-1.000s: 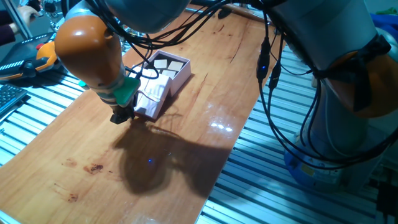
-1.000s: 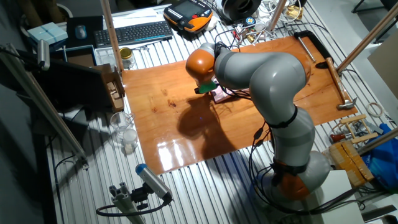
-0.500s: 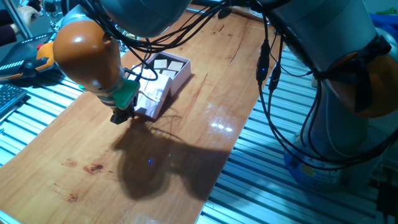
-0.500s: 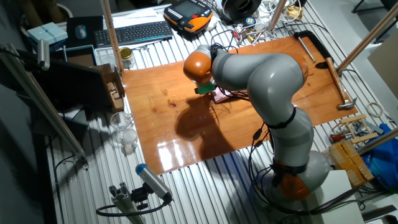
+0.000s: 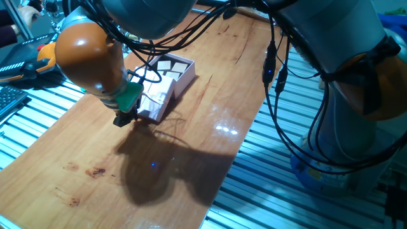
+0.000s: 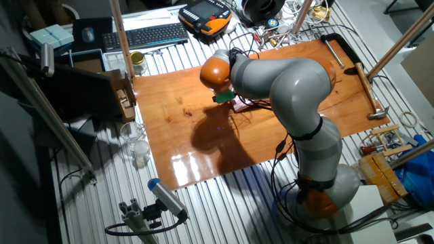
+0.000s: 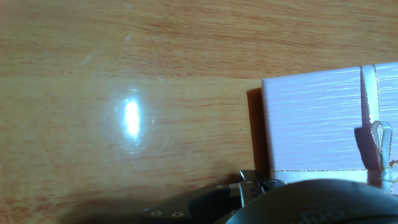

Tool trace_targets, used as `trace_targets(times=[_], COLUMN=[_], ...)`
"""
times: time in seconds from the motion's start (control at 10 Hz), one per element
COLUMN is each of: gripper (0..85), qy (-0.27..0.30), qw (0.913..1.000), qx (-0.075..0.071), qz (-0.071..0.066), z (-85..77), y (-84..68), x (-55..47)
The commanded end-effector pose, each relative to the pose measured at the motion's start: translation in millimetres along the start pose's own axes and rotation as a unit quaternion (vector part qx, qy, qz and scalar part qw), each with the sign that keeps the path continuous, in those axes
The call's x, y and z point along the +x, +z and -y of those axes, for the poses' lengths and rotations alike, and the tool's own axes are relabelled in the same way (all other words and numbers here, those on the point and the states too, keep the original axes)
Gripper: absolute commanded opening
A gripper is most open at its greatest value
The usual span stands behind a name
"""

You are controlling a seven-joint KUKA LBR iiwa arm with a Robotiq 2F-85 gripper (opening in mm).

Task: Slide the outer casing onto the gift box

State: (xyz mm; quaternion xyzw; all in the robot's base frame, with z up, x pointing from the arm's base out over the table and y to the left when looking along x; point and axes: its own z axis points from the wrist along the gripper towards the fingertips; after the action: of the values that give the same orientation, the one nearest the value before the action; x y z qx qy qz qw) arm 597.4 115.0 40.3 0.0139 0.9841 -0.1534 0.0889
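gripper (image 5: pixel 123 118) low at casing's near-left end, jaws: cannot tell | casing (image 7: pixel 314 121) flat on table (image 5: pixel 191 146), partly over box | box (image 5: pixel 181 69) far end exposed, beige squares showing

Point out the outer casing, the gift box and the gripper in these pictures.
outer casing (image 7: pixel 311 121): hand view, its pale pink top face.
gift box (image 5: pixel 180 67): one fixed view, the uncovered end with beige squares.
gripper (image 5: pixel 124 118): one fixed view, the dark fingertips beside the casing's end.
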Motion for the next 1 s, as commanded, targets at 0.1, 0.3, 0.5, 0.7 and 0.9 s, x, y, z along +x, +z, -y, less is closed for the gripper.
trace_targets(times=[0.1,0.3,0.5,0.7,0.9], gripper=[0.0,0.0,0.0,0.0,0.0], qy=[0.0,0.0,0.001,0.001,0.001], qw=[1.0,1.0,1.0,1.0,1.0], qx=[0.002,0.002,0.005,0.005,0.007], qz=[0.0,0.0,0.0,0.001,0.001], z=[0.6,0.6,0.5,0.7,1.7], y=[0.3,1.2,2.4,3.7,4.4], x=[-0.2,-0.1,0.1,0.1,0.1])
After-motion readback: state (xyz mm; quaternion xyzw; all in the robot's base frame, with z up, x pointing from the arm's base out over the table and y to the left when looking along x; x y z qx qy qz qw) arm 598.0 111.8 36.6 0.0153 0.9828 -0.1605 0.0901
